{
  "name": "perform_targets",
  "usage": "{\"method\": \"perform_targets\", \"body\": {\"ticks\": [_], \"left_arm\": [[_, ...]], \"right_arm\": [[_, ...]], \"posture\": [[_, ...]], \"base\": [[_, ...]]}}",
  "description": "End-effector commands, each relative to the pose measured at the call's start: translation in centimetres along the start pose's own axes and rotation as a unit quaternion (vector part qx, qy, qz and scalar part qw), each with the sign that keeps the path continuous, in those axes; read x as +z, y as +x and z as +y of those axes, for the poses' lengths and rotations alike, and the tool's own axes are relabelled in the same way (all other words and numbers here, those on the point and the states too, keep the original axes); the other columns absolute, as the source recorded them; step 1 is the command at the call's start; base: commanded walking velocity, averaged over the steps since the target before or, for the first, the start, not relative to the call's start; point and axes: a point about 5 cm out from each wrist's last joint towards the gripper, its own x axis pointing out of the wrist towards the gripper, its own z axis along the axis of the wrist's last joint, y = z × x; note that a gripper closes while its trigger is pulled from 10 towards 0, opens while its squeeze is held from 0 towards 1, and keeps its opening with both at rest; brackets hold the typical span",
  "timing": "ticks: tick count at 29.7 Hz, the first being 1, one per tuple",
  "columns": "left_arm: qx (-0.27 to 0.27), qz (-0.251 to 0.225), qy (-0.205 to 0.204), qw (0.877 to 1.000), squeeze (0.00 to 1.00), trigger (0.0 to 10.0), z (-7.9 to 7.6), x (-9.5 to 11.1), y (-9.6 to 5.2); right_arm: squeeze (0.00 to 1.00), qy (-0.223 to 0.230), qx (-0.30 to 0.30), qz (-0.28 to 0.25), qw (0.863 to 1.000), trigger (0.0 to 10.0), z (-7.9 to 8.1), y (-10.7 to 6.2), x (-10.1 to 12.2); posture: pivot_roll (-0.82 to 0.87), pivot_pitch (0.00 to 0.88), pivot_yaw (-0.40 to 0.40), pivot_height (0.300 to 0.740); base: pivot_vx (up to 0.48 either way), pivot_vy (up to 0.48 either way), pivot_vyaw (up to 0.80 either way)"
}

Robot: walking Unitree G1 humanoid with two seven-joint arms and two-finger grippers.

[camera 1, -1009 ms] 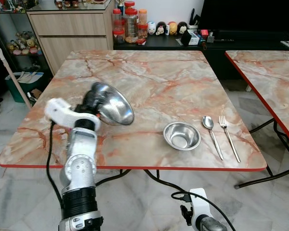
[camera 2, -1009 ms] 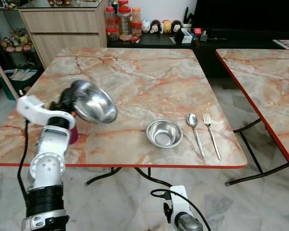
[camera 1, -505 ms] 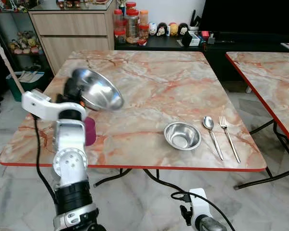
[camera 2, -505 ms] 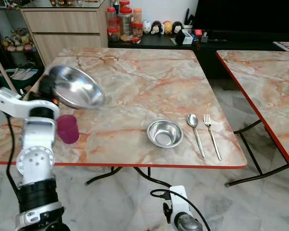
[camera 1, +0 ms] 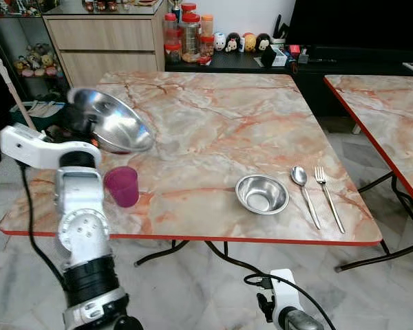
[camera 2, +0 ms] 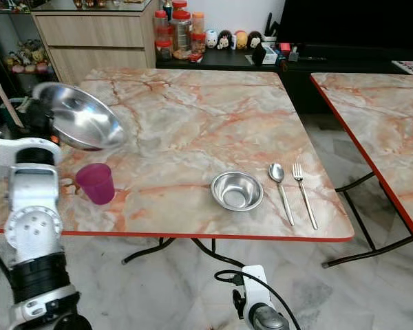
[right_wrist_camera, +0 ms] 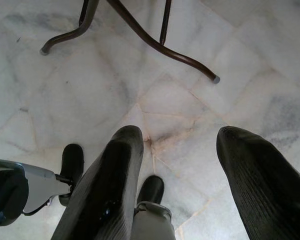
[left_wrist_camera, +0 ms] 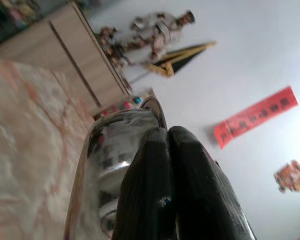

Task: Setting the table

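The left gripper (left_wrist_camera: 168,190) carries the big steel bowl (camera 1: 110,121) further toward nine o'clock, and the pink cup (camera 1: 122,185) behind the arm now shows fully.

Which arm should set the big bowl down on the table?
Left. The left gripper is already shut on the big bowl, tilted above the table's left edge near the pink cup. The right gripper hangs open over the floor.

Bright, even indoor light with soft shadows. The raised steel bowl (camera 1: 110,121) is slightly motion-blurred and mirrors the room. The marble surface (camera 1: 213,130) stays sharp.
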Motion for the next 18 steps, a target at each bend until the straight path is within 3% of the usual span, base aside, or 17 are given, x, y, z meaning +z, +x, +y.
{"method": "perform_targets", "body": {"ticks": [1, 18], "left_arm": [[-0.009, 0.004, 0.001, 1.000, 0.00, 10.0, -0.65, -0.36, -0.03], [-0.009, 0.000, -0.005, 1.000, 0.00, 10.0, -0.70, -0.35, -0.20]], "right_arm": [[0.00, 0.005, -0.006, -0.005, 1.000, 10.0, -0.32, -0.02, 0.19], [0.00, 0.003, -0.008, -0.004, 1.000, 10.0, -0.43, -0.06, 0.01]], "posture": [[0.08, 0.000, -0.025, 0.732], [0.08, 0.000, -0.025, 0.732]], "base": [[0.000, -0.319, 0.00], [0.000, -0.330, 0.00]]}}
